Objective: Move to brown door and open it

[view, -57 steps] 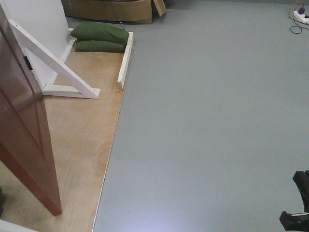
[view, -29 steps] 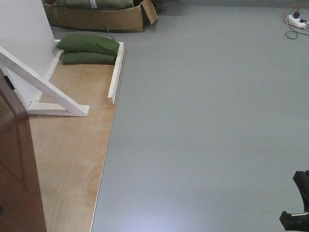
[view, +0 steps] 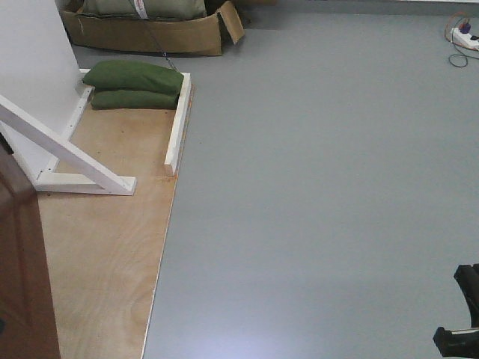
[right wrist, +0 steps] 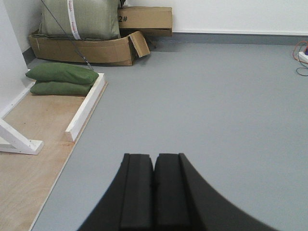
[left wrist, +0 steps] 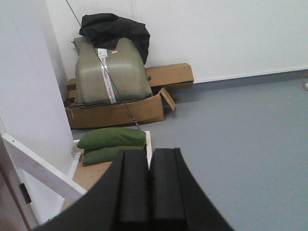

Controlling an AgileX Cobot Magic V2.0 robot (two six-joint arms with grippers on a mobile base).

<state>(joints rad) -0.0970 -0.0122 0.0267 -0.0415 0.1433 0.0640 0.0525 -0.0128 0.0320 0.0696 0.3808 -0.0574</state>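
Glossy reddish brown door, a panelled one at the far left edge beside grainy plywood flooring; left pincer and right pincer matte black, pressed closed, empty.

"2#" printed on the far cardboard box; red print on the white strap around the sack too small to read.

The left claw fills the lower centre, its two black pads pressed together. Beyond it, two green sandbags lie stacked beside a white brace. Behind them, an open cardboard box on the grey floor holds an olive sack.
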